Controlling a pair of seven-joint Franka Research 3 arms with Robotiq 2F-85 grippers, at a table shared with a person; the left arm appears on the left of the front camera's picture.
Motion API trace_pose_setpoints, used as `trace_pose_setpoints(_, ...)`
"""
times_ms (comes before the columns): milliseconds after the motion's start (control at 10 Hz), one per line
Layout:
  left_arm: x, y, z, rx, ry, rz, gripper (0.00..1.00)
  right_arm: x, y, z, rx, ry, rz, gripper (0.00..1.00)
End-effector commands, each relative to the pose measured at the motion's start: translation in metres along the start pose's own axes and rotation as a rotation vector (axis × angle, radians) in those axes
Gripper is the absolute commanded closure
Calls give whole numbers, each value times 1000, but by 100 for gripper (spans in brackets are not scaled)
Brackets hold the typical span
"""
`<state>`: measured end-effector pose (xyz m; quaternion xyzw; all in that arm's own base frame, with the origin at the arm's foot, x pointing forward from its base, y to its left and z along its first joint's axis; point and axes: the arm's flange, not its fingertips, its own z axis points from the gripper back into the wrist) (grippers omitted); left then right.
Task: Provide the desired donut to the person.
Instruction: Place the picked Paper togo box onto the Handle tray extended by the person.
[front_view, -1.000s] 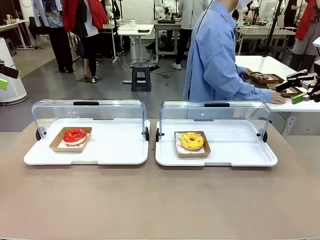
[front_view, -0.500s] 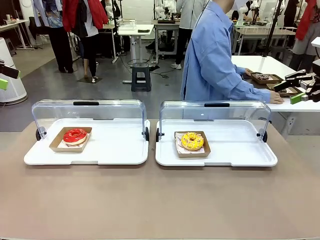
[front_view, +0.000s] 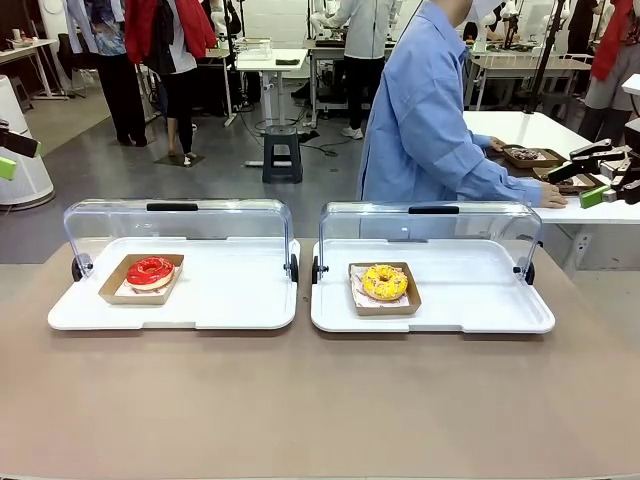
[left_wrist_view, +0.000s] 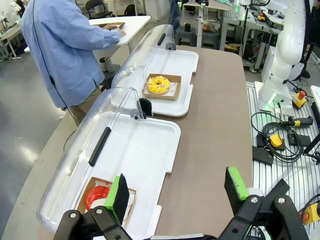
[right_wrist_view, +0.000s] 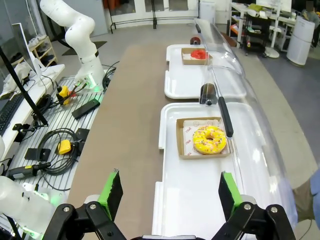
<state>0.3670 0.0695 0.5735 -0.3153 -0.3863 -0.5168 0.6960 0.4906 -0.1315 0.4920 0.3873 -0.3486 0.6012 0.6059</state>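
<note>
A red-iced donut (front_view: 150, 271) lies in a cardboard tray on the left white tray (front_view: 230, 305). A yellow sprinkled donut (front_view: 384, 282) lies in its own cardboard tray on the right white tray (front_view: 480, 300). The person (front_view: 425, 120) in a light blue shirt stands beyond the right tray, turned to a side table with a hand (front_view: 552, 197) resting on it. My left gripper (left_wrist_view: 177, 187) is open, high up off the table's left end, beside the red donut (left_wrist_view: 95, 197). My right gripper (right_wrist_view: 170, 192) is open and empty, hanging short of the yellow donut (right_wrist_view: 209, 139).
Both clear lids (front_view: 175, 225) (front_view: 430, 225) stand flipped open behind the trays. The white side table (front_view: 530, 130) at the right holds small trays with dark donuts (front_view: 525, 155). The brown tabletop (front_view: 320, 400) in front of the trays is bare. Bystanders stand far back.
The person has shifted a little to the picture's left while keeping the hand on the side table. Neither arm nor either donut has moved.
</note>
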Motion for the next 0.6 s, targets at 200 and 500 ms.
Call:
trace_pose_setpoints(200, 0, 0, 1, 0, -16, -9, 0, 1, 0, -1, 3, -1, 4, 0)
trace_pose_setpoints(500, 0, 0, 1, 0, -16, -9, 0, 1, 0, -1, 3, -1, 4, 0)
